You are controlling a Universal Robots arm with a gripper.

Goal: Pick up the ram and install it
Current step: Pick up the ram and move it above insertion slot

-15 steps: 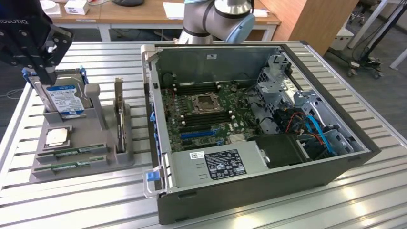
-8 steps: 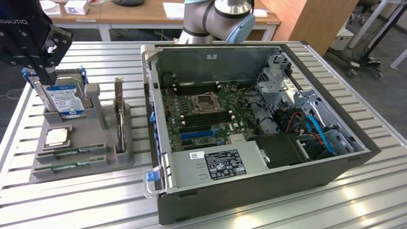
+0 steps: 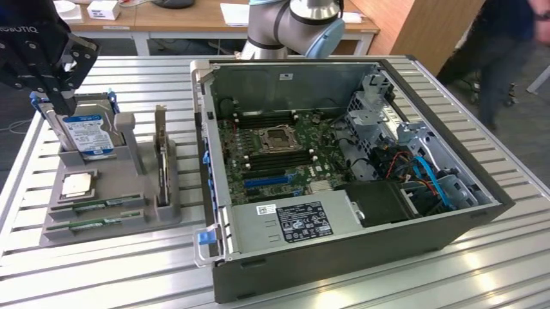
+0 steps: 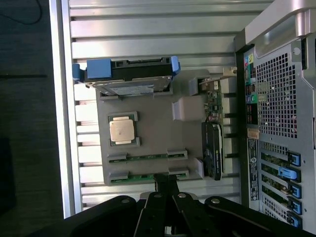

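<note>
Two rams lie side by side in slots at the front of a grey holder tray (image 3: 138,215): one ram (image 3: 97,205) (image 4: 148,158) and a second ram (image 3: 90,223) (image 4: 140,177) nearer the tray's edge. My black gripper (image 3: 58,103) hangs at the exterior view's upper left, above the tray's hard-drive end. Its fingers are shut and hold nothing. In the wrist view the closed gripper (image 4: 166,178) lines up over the edge of the second ram's slot. The open computer case (image 3: 481,212) lies to the exterior view's right, with its motherboard (image 3: 284,151) showing.
The tray also carries an upright blue-labelled hard drive (image 3: 89,134) (image 4: 128,74), a processor chip (image 3: 77,185) (image 4: 122,131) and an upright expansion card (image 3: 161,154) (image 4: 213,143). All stand on a slatted metal table (image 3: 112,277). A person (image 3: 507,51) stands at the far right.
</note>
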